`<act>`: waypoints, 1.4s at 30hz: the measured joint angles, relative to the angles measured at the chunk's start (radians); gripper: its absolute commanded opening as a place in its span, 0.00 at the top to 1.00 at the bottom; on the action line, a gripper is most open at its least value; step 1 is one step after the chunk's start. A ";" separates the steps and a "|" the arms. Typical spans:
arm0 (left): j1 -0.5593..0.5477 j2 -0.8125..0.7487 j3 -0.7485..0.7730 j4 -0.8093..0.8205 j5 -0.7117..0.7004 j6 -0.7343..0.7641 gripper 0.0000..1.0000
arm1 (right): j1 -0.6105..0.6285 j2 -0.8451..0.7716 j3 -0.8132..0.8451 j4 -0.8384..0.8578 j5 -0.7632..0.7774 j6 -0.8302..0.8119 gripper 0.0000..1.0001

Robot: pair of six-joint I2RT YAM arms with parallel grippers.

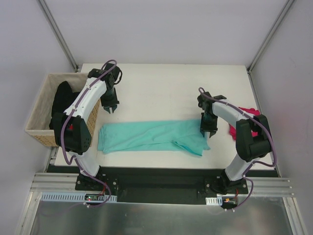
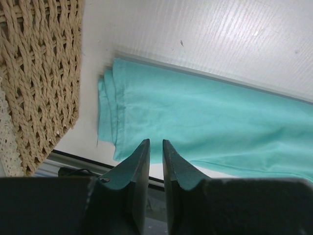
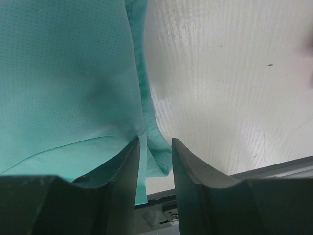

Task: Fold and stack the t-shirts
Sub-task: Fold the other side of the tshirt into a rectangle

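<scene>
The teal-mint t-shirt [image 1: 146, 136] lies folded into a long strip across the front of the table [image 1: 166, 88]. My left gripper [image 1: 110, 106] hangs just behind its left end. In the left wrist view that gripper [image 2: 155, 142] shows a narrow gap with nothing in it, above the teal shirt's [image 2: 210, 117] layered left edge. My right gripper [image 1: 208, 131] is over the strip's right end. Its jaws [image 3: 155, 140] stand open astride the teal shirt's [image 3: 63, 73] hem edge, which shows in the gap between them. The magenta-pink t-shirt [image 1: 248, 112] lies bunched at the right, partly behind my right arm.
A wicker basket [image 1: 41, 105] stands off the table's left edge, with something black [image 1: 62, 98] inside. Its woven wall [image 2: 39, 73] is close to the teal shirt's left end. The table's front edge and a black rail [image 1: 156, 171] run just below the shirt.
</scene>
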 measured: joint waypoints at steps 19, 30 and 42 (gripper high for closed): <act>-0.013 0.000 0.000 -0.013 -0.001 0.000 0.84 | 0.010 -0.011 -0.010 0.035 -0.037 0.011 0.68; -0.013 0.000 -0.011 -0.026 -0.001 0.000 0.84 | 0.025 -0.011 -0.042 0.064 -0.044 0.023 0.76; -0.020 0.000 -0.011 -0.038 -0.003 -0.001 0.84 | 0.026 -0.011 -0.059 0.084 -0.044 0.035 0.99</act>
